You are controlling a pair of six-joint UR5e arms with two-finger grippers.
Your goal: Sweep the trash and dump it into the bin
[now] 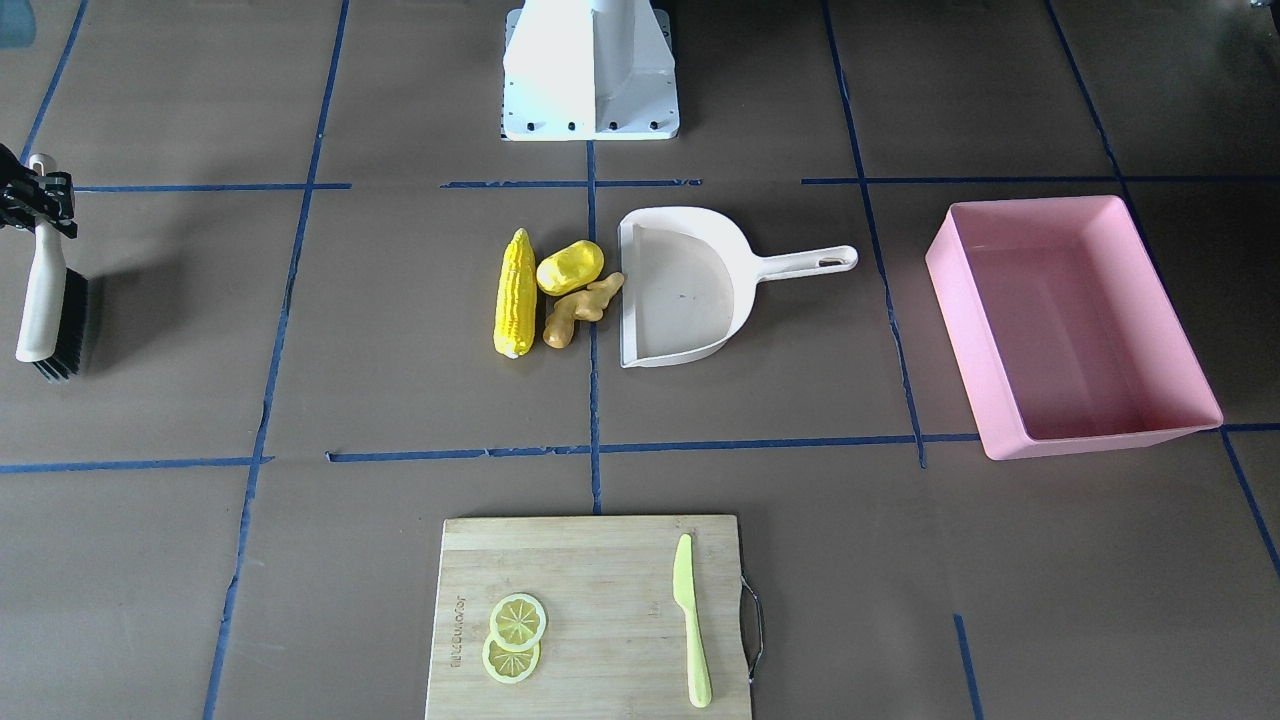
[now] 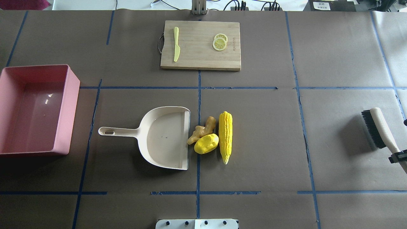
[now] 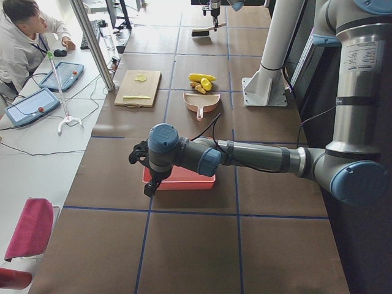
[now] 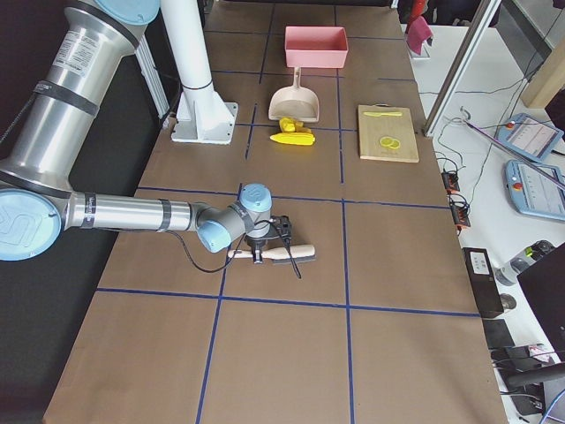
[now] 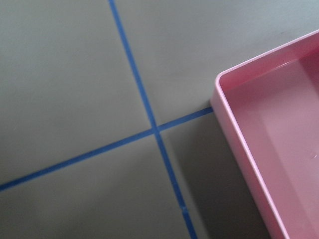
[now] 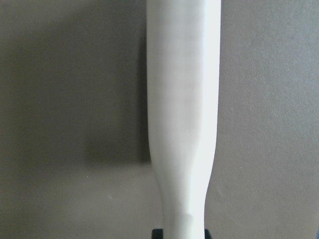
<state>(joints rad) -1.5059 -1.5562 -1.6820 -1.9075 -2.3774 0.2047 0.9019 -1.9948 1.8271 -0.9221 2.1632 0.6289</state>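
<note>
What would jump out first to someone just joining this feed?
The bright yellow cluster at table centre: corn cob, lemon-like lump and ginger root, lying at the open mouth of the cream dustpan. Next, the big pink bin at the robot's left end, and the right gripper holding the brush far right.

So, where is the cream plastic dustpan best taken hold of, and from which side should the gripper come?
Grip the cream plastic dustpan by its thin straight handle, coming down from above and closing across its width. The handle lies flat on the table and points toward the pink plastic tub, on the robot's left. The open mouth faces the toy foods, so leave that side free.
</note>
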